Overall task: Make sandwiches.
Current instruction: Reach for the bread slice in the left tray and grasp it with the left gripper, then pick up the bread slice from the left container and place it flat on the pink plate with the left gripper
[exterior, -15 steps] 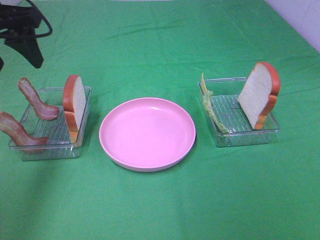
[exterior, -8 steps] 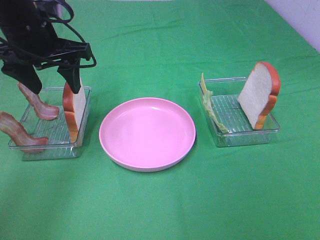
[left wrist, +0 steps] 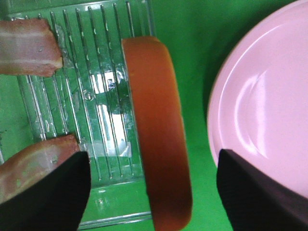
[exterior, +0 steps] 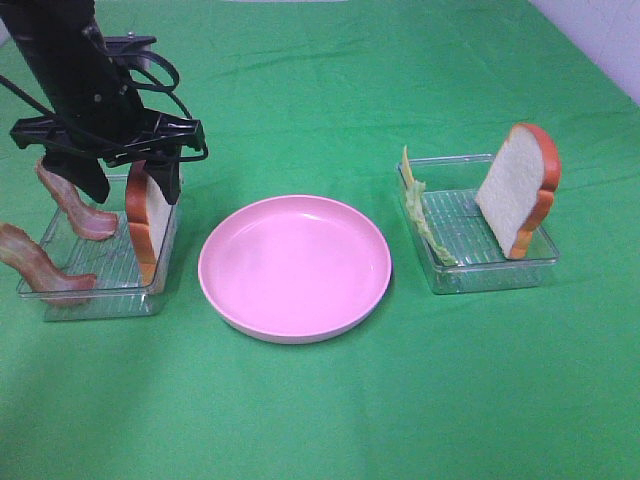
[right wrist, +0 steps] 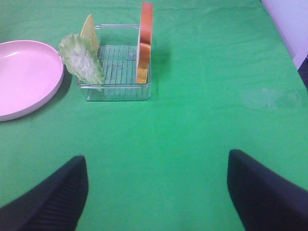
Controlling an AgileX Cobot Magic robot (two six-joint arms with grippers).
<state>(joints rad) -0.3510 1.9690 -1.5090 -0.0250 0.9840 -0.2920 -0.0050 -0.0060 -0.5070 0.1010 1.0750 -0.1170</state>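
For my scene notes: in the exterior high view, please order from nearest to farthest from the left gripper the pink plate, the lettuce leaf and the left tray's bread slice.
1. Bread slice, in the left tray, right below the left gripper.
2. Pink plate, in the middle.
3. Lettuce leaf, in the right tray.

From where I stand, no lettering, label, brand mark or number is readable on anything here.
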